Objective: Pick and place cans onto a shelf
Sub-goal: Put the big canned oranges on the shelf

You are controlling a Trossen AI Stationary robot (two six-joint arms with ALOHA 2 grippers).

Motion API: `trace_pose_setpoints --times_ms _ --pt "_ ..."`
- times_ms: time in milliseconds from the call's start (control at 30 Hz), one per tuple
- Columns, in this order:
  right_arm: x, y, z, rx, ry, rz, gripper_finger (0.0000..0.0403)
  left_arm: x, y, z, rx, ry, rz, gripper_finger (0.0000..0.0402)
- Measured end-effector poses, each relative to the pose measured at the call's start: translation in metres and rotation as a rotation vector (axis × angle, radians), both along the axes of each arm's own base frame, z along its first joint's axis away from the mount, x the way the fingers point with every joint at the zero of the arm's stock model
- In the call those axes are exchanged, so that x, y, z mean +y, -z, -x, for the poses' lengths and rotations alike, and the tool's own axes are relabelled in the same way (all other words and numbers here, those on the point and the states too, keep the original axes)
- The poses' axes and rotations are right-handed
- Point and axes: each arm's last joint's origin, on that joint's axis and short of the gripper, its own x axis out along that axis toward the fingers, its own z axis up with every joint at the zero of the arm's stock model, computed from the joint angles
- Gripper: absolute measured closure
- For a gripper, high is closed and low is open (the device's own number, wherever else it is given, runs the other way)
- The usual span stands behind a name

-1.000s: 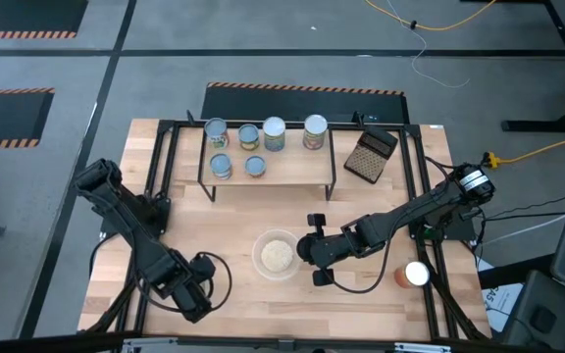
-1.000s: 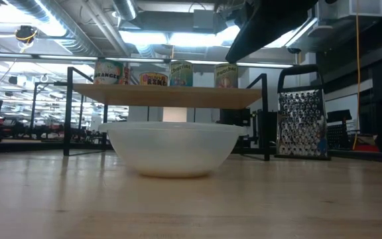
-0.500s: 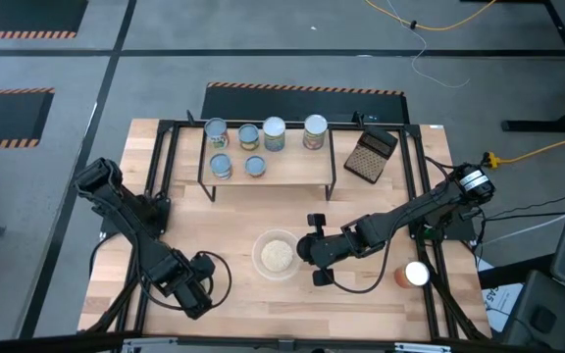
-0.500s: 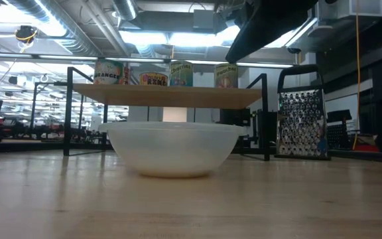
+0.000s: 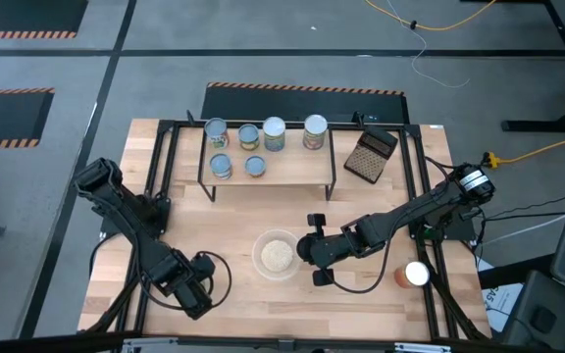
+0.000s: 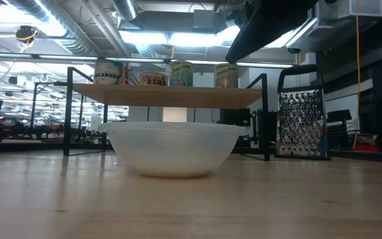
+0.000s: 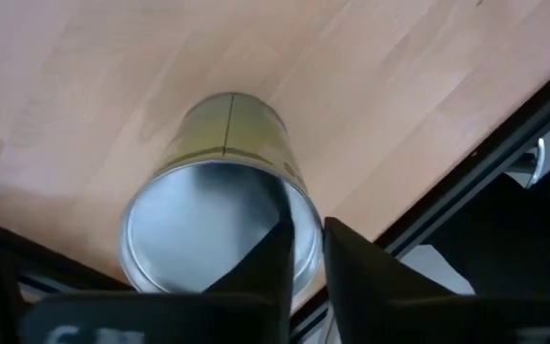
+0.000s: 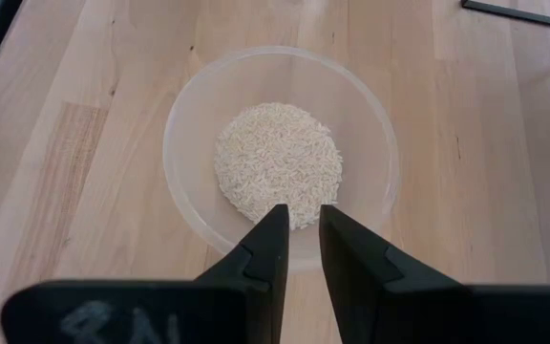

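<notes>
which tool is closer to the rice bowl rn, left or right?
Right. The right tool sits just beside the glass bowl, pointing at it across the rim. The left tool is farther off, toward the table's front left, over a can.

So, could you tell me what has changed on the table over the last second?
The left claw, near the table's front edge above a can, closed a little further. The pictures show no take or release. The right claw by the bowl and the six cans on the shelf stayed put.
</notes>
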Motion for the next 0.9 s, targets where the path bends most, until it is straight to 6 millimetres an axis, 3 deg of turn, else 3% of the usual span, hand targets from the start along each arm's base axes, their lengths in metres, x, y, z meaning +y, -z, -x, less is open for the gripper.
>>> trace_pose_setpoints --times_ms 200,633,900 --pt "0.000 0.000 0.000 0.000 0.000 0.000 0.0336 0.000 0.000 0.000 -0.001 0.000 0.004 0.0397" --pt "0.000 0.000 0.000 0.000 -0.001 0.001 0.0336 -0.001 -0.001 -0.001 -0.014 0.079 -0.001 0.0400" --pt "0.000 0.000 0.000 0.000 -0.002 0.002 0.0336 0.000 -0.015 -0.012 -0.073 0.198 0.017 0.0401"
